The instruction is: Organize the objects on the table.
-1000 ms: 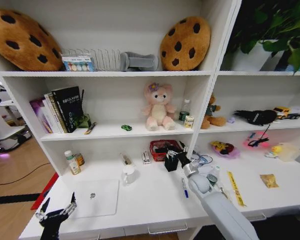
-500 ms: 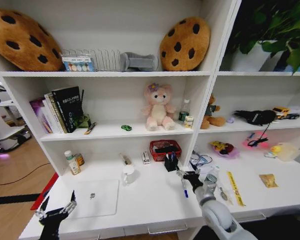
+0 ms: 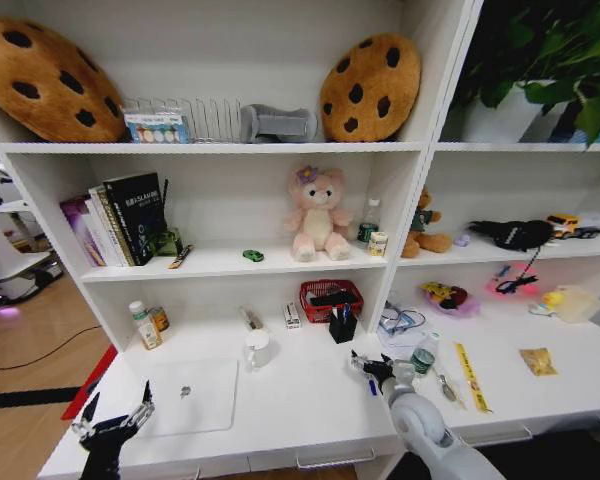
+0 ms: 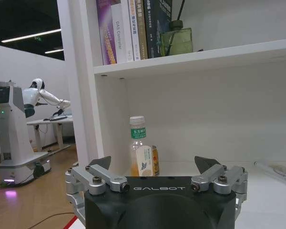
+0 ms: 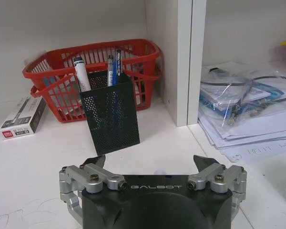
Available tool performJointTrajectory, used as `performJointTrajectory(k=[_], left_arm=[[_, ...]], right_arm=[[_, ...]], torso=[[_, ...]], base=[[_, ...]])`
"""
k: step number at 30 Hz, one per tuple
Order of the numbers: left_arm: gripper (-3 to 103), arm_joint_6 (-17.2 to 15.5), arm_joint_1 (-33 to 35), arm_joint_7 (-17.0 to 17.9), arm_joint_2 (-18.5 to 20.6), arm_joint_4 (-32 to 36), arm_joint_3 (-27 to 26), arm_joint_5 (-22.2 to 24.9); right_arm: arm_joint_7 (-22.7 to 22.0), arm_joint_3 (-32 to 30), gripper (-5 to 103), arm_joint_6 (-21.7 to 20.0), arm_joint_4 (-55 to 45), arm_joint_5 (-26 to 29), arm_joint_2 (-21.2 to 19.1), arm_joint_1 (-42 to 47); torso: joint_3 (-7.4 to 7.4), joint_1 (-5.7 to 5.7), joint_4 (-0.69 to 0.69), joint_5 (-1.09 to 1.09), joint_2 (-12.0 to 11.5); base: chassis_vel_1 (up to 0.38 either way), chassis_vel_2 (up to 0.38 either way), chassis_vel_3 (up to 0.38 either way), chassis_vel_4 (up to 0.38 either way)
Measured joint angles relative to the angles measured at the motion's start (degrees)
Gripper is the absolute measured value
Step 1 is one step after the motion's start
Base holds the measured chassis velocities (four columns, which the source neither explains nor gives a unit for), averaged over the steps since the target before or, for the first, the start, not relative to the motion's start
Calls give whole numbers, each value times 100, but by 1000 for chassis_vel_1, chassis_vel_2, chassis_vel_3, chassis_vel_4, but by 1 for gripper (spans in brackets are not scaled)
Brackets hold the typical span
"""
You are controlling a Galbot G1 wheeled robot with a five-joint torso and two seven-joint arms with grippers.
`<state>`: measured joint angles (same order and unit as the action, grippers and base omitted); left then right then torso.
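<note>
Just in front of the black mesh pen holder [image 5: 113, 114], toward the robot, the right hand [image 3: 368, 366] hovers low over the white tabletop [image 3: 300, 395] with its fingers spread apart and nothing between them. From the right wrist view the holder stands upright, ahead and somewhat left of the hand, with a few pens sticking out of it and a red basket [image 5: 93, 76] touching or nearly touching its back. A loose blue pen [image 3: 369, 381] lies flat on the tabletop right beside this hand, its long axis running roughly from the holder toward the tabletop's front edge (so, by my reading, the fingers would have to close across it, not along it). The right hand is far nearer to that pen than the left hand [image 3: 110, 425], which hangs open at the tabletop's front left corner, well away from the holder, next to the silver laptop [image 3: 185, 395]. Readable writing is sparse: "GALBOT" is printed on both hands' housings, and the text on the small white box [image 5: 21, 117] beside the basket is too small to read.
</note>
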<state>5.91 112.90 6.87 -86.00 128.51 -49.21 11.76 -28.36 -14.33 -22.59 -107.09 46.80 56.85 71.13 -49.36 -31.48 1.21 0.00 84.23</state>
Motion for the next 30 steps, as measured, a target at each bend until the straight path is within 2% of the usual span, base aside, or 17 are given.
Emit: performJointTrajectory(k=[1,4,20,25,27,28,30], left_arm=[[96,0,-7,1,-2,-14,0,3],[99,0,-29,1,-14,-61,9,-3],[99,0,-67,-4,-1,-158,40,-22],[99,0,-71,0,0,-167,39,-28],[99,0,-73,1,0,-167,41,-31],[99,0,-73,1,0,-167,41,-31],[99,1,-75,1,-3,-172,48,-45]], right_arm=[[0,26,100,-2,19,22,-21,-13],[4,73,101,-3,44,50,-36,5],[43,292,90,85,410,270,114,-209],[-13,298,80,57,407,390,95,-213],[-38,342,73,55,395,458,42,-207],[-38,342,73,55,395,458,42,-207],[-77,398,63,57,381,435,-3,-166]], torso=[[0,0,1,0,0],[0,-1,3,0,0],[0,-1,1,-1,0],[1,-1,2,-2,0],[1,0,2,-3,1],[1,0,2,-3,1],[2,0,2,-4,1]], base=[[0,0,0,0],[0,0,0,0],[0,0,0,0],[0,0,0,0],[0,0,0,0],[0,0,0,0],[0,0,0,0]])
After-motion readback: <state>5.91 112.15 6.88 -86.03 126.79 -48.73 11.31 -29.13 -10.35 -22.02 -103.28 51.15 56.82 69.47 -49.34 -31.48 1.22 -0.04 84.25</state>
